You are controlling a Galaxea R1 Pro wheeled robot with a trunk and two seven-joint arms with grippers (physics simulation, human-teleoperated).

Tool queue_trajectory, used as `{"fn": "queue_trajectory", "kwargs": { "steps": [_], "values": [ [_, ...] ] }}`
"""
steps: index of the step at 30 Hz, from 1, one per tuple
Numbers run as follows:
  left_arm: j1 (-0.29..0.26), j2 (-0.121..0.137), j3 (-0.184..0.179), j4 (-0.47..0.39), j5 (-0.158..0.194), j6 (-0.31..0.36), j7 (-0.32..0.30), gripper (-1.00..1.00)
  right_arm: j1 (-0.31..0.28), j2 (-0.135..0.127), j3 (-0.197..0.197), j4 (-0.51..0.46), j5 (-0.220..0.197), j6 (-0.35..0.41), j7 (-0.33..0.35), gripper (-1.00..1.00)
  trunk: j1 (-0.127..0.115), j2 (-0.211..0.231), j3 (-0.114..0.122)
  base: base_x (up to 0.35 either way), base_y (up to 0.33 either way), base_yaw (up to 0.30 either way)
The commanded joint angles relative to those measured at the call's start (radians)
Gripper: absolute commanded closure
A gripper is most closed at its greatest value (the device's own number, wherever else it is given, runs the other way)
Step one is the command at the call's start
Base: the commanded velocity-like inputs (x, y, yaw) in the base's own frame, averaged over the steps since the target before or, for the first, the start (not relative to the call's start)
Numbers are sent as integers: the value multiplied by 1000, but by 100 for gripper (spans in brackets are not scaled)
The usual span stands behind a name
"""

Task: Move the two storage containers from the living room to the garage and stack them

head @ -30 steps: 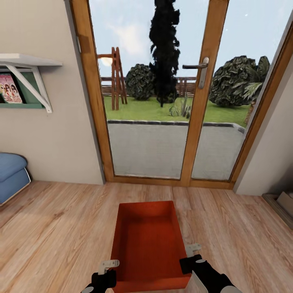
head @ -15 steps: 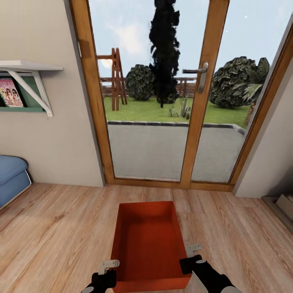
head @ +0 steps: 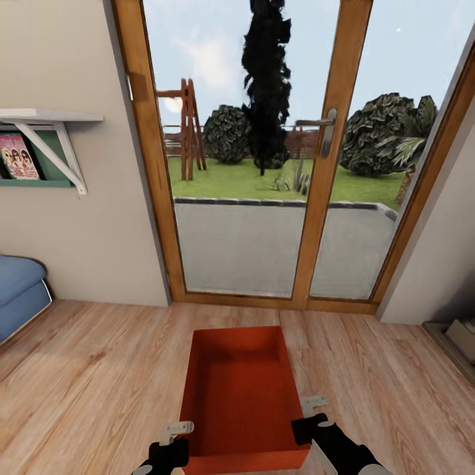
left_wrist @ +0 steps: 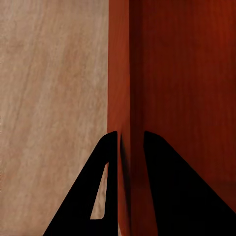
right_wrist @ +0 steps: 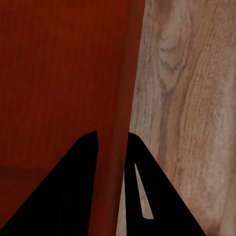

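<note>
Orange-red ribbed container [head: 237, 389], light wood-grain floor [head: 99, 376], blue seat [head: 20, 290].

A light wood plank floor [head: 99, 369] spreads across the room, its boards running toward a wood-framed glass door [head: 264, 165] in the far wall. At the head view's left edge a blue upholstered seat [head: 20, 293] stands on the planks against the pale wall. At the right edge a low dark-edged ledge [head: 455, 343] sits where the planks meet the side wall; what it belongs to cannot be told. An orange-red storage container [head: 237, 396] is in front of the robot above the planks, open side up; whether its base touches the floor cannot be told. In both wrist views, wood grain shows just beside the container's wall.
</note>
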Motion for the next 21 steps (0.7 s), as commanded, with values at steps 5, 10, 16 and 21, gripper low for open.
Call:
{"fn": "queue_trajectory", "kwargs": {
  "steps": [5, 10, 16, 21],
  "values": [
    [0, 4, 18, 4, -12, -1, 7, 100, 0, -2, 20, -4, 26, -16, -10, 100, -19, 35, 15, 0, 0, 0],
    [0, 4, 18, 4, -12, -1, 7, 100, 0, -2, 20, -4, 26, -16, -10, 100, -39, 70, 30, 0, 0, 0],
    [0, 4, 18, 4, -12, -1, 7, 100, 0, -1, 20, -4, 27, -16, -10, 100, -62, 112, 49, 0, 0, 0],
    [0, 4, 18, 4, -12, -1, 7, 100, -1, -2, 20, -4, 26, -16, -10, 100, -81, 147, 65, 0, 0, 0]
  ]
}}
